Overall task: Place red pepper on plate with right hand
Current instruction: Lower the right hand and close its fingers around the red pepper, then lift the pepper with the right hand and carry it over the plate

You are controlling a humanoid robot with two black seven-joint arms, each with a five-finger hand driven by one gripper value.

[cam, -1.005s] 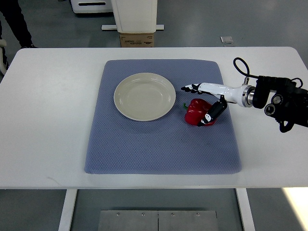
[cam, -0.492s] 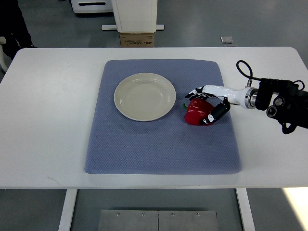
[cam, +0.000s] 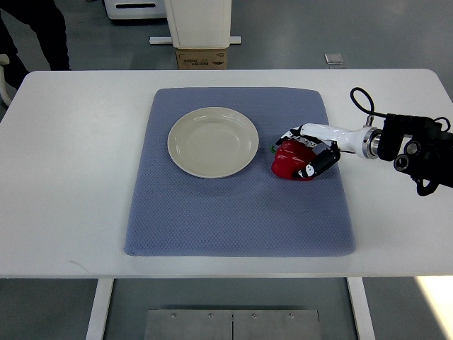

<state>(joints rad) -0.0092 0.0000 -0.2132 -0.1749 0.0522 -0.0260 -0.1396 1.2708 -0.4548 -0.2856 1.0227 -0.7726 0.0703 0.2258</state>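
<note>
Red pepper (cam: 291,161) lying just right of the plate (cam: 212,142) on the blue mat (cam: 233,212), long axis roughly left to right, green stem end pointing toward the plate. Clasped by the right hand (cam: 310,146), fingers (cam: 291,133) curled over its top. Nothing between pepper and plate.

Bare mat (cam: 262,152) lies between pepper (cam: 290,161) and plate (cam: 212,142).

The right hand (cam: 308,149) covers the far right part of the red pepper (cam: 290,161). The right arm (cam: 417,147) runs off the right edge. A person's legs (cam: 32,32) far left are cropped.
</note>
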